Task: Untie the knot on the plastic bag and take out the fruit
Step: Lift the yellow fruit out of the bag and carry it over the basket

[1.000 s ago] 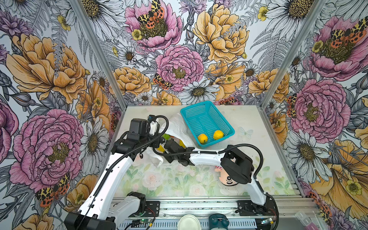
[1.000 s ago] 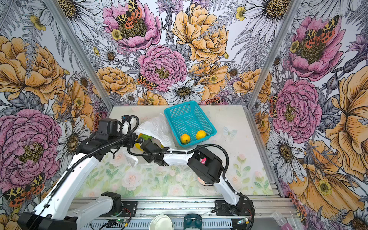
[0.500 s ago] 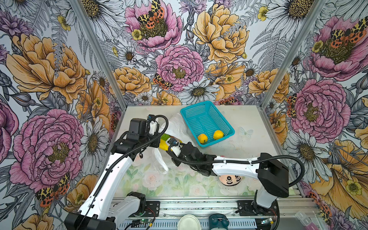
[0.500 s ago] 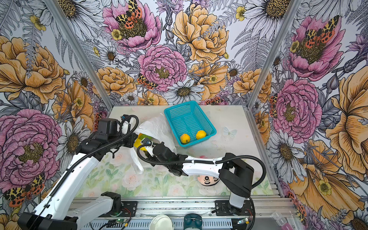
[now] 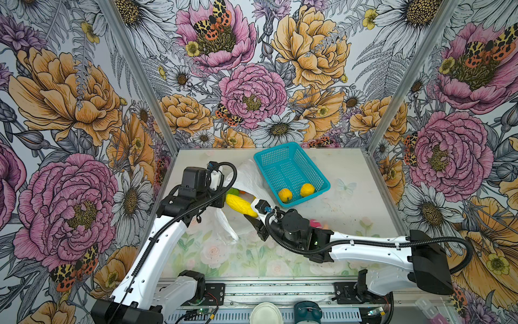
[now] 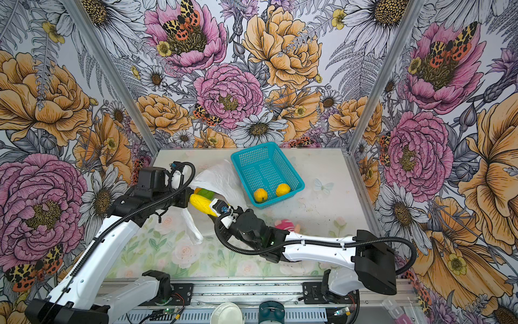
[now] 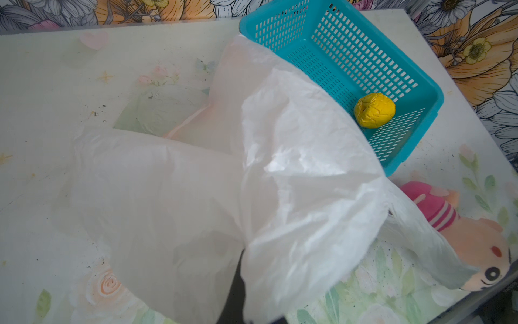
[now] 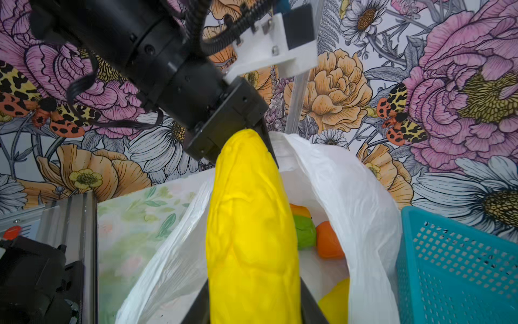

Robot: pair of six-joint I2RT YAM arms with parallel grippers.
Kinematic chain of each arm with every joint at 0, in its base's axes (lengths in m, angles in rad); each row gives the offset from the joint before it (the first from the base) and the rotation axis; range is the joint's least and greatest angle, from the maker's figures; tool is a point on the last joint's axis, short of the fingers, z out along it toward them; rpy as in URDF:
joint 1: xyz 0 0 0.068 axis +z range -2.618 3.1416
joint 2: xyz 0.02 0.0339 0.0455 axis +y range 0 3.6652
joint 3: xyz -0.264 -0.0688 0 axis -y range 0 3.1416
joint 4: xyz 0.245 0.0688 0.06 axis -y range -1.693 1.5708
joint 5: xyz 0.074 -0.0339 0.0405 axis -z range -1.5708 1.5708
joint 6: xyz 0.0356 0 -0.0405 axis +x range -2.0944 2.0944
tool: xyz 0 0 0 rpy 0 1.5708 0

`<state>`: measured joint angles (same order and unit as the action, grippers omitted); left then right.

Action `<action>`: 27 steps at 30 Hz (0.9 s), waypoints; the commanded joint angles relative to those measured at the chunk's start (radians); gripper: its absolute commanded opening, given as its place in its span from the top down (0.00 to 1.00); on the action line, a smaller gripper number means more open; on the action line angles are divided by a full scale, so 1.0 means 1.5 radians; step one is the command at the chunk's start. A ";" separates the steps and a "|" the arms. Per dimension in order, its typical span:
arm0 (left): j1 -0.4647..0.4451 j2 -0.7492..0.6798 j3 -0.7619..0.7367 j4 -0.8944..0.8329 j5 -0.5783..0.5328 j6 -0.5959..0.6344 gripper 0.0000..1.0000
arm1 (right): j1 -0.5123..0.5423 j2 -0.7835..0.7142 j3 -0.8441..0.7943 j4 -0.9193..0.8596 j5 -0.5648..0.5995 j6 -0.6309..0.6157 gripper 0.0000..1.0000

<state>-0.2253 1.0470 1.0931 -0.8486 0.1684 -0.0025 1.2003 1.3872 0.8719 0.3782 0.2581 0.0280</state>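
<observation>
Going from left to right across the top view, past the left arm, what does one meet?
The long yellow fruit → round yellow-orange fruit → second round fruit, both round ones in the teal basket. Left out as overlapping: plastic bag, green fruit, plush doll.

Pale table (image 5: 350, 202) printed with faint flowers, seen from above. From its centre, a teal mesh basket (image 5: 291, 171) sits at 1 o'clock. A crumpled white plastic bag (image 5: 246, 174) lies at 10 o'clock, touching the basket. A pink-striped plush doll (image 5: 316, 223) lies at 3 o'clock, partly hidden.
</observation>
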 commanded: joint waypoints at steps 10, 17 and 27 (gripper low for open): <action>-0.007 0.001 -0.008 0.002 -0.019 -0.007 1.00 | -0.071 -0.218 -0.144 0.106 0.098 0.023 0.66; -0.068 0.022 0.040 -0.064 -0.145 -0.002 1.00 | -0.218 -0.250 -0.175 0.084 0.086 0.149 0.64; -0.075 0.043 -0.005 -0.045 -0.172 -0.018 1.00 | -0.348 -0.028 0.022 -0.140 0.011 0.235 0.66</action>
<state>-0.3519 1.1027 1.1046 -0.9195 -0.0826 -0.0063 0.7029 1.2766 0.8192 0.2989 0.3370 0.3256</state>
